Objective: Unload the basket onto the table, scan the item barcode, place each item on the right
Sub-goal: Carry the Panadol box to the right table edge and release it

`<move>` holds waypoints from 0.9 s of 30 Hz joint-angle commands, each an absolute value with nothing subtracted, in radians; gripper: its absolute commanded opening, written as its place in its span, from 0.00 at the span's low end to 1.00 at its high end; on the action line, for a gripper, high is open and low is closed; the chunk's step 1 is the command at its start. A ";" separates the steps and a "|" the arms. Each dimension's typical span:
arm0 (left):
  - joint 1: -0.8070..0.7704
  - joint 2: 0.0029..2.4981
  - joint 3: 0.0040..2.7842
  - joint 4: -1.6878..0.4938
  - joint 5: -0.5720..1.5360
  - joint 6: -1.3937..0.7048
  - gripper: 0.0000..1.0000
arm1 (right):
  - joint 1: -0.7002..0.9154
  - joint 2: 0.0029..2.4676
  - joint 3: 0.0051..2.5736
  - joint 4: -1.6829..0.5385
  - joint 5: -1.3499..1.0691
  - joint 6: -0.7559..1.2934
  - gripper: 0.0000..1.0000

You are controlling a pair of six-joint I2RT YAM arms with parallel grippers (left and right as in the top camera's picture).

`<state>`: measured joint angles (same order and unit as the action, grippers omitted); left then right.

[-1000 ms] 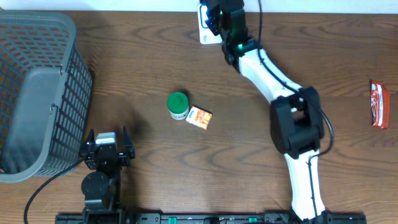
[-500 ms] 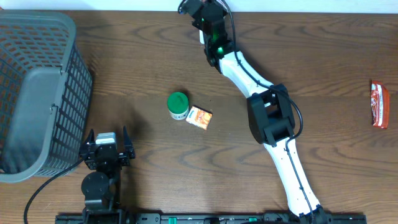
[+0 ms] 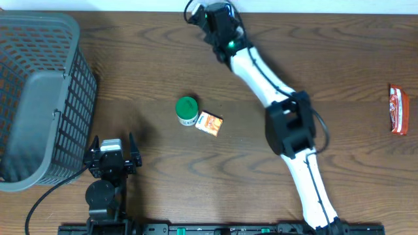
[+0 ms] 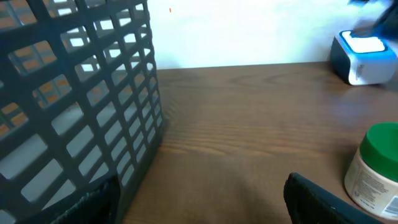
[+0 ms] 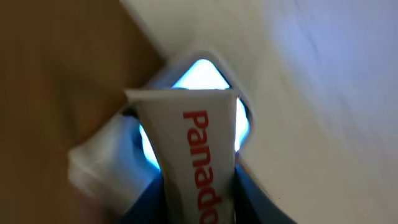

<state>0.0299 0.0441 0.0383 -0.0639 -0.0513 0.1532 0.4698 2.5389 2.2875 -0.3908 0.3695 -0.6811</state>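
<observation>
Right gripper point(image 5: 200, 198) clamps a white Panadol box point(image 5: 193, 137) between its fingers point(image 5: 247, 194), at the far edge of the table point(image 3: 339, 59) — the box is right in front of the lit window of the scanner point(image 5: 205, 71). Left gripper point(image 3: 112, 155) rests near the front edge beside the big grey basket point(image 3: 39, 98), its jaws spread wide and holding nothing. Near the middle stands a green-lidded jar point(image 3: 187, 109), with a small orange packet point(image 3: 209, 123) just beside it — a red packet point(image 3: 398, 109) lies far to the right.
</observation>
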 commanded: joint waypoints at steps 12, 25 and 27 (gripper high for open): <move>0.027 0.041 0.017 -0.096 -0.060 0.144 0.84 | -0.015 2.327 2.218 -1.212 0.381 -0.224 0.22; 0.027 0.041 0.017 -0.096 -0.060 0.144 0.84 | -0.581 2.289 1.976 -1.126 0.106 -0.067 0.99; 0.027 0.041 0.017 -0.096 -0.060 0.144 0.84 | -0.583 2.263 2.037 -1.162 -0.014 -0.067 0.99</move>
<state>0.0299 0.0441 0.0383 -0.0639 -0.0509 0.1532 -0.5926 2.3253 1.9442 -1.1397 0.1951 -0.1146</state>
